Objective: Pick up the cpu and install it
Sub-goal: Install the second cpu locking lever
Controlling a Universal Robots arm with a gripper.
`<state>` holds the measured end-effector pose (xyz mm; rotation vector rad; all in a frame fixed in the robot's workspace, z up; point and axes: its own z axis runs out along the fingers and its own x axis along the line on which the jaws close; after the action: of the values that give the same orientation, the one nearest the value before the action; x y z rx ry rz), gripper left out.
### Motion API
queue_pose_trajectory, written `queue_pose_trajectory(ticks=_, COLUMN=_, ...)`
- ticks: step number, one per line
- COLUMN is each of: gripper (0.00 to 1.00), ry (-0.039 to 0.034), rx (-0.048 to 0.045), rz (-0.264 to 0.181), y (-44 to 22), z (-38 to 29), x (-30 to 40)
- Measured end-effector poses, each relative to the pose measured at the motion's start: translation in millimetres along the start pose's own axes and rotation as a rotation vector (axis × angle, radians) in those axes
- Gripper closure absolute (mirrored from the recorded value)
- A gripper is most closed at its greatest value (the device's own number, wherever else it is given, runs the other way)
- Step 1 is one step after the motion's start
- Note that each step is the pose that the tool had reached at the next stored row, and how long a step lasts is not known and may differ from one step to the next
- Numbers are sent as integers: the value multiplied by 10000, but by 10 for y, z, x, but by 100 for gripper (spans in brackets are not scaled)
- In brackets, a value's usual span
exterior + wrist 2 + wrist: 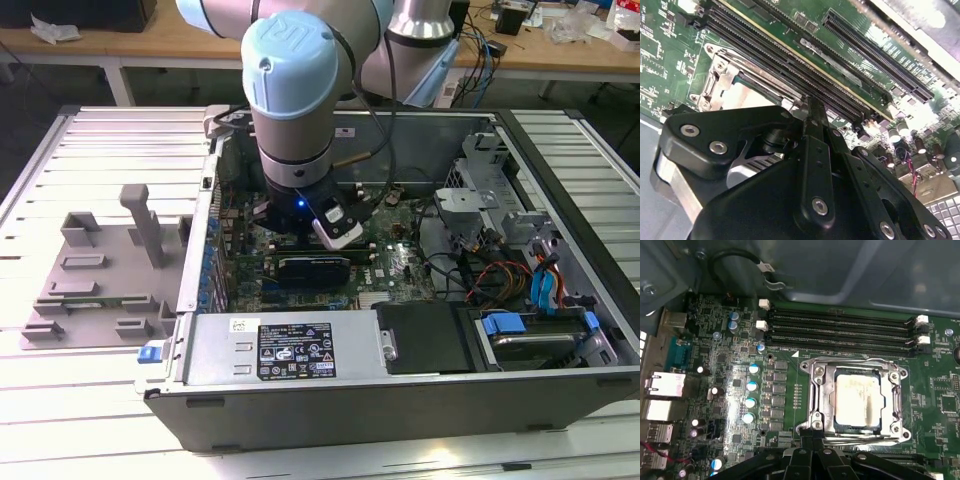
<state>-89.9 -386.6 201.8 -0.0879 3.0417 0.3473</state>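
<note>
The cpu point(858, 399) lies flat inside the metal socket frame point(816, 390) on the green motherboard point(730, 370). Its silvery-white top shows through the frame's window. In the second wrist view part of the cpu point(756, 95) shows behind the black gripper body. My gripper point(812, 439) hangs just off the socket frame's edge, beside the cpu and not over it. Its two fingers stand together, shut with nothing between them. In the exterior view the arm's wrist point(292, 110) reaches down into the open computer case point(400, 390).
Several black memory slots point(840, 330) run along one side of the socket, with capacitors point(751, 390) on another. A black cable point(735, 260) loops by the case wall. A graphics card point(315, 265), drive cages point(480, 190) and a grey fixture tray point(100, 270) lie around.
</note>
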Motion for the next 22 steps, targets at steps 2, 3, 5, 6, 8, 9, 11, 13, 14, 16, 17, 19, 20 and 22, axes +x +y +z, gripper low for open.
queue_pose_trajectory(ticks=2, gripper=89, ry=-10, rx=-136, rz=12, y=-3, z=12, x=9)
queue_pose_trajectory(ticks=3, gripper=89, ry=-13, rx=-173, rz=15, y=-5, z=17, x=11)
queue_pose_trajectory(ticks=5, gripper=89, ry=-20, rx=-266, rz=17, y=-9, z=34, x=19)
queue_pose_trajectory(ticks=6, gripper=89, ry=-22, rx=-321, rz=23, y=-11, z=46, x=34)
queue_pose_trajectory(ticks=8, gripper=89, ry=-23, rx=-343, rz=24, y=-12, z=53, x=48)
queue_pose_trajectory(ticks=9, gripper=89, ry=-23, rx=-343, rz=25, y=-12, z=53, x=52)
queue_pose_trajectory(ticks=11, gripper=89, ry=-21, rx=-324, rz=23, y=-12, z=53, x=56)
queue_pose_trajectory(ticks=13, gripper=89, ry=-20, rx=-282, rz=21, y=-11, z=54, x=56)
queue_pose_trajectory(ticks=14, gripper=89, ry=-17, rx=-262, rz=19, y=-9, z=48, x=56)
queue_pose_trajectory(ticks=16, gripper=89, ry=-19, rx=-254, rz=18, y=2, z=4, x=51)
queue_pose_trajectory(ticks=17, gripper=89, ry=-17, rx=-247, rz=17, y=8, z=-20, x=49)
queue_pose_trajectory(ticks=19, gripper=89, ry=-17, rx=-238, rz=18, y=27, z=-103, x=41)
queue_pose_trajectory(ticks=20, gripper=89, ry=-16, rx=-236, rz=18, y=34, z=-134, x=38)
queue_pose_trajectory(ticks=22, gripper=89, ry=-17, rx=-225, rz=17, y=50, z=-204, x=30)
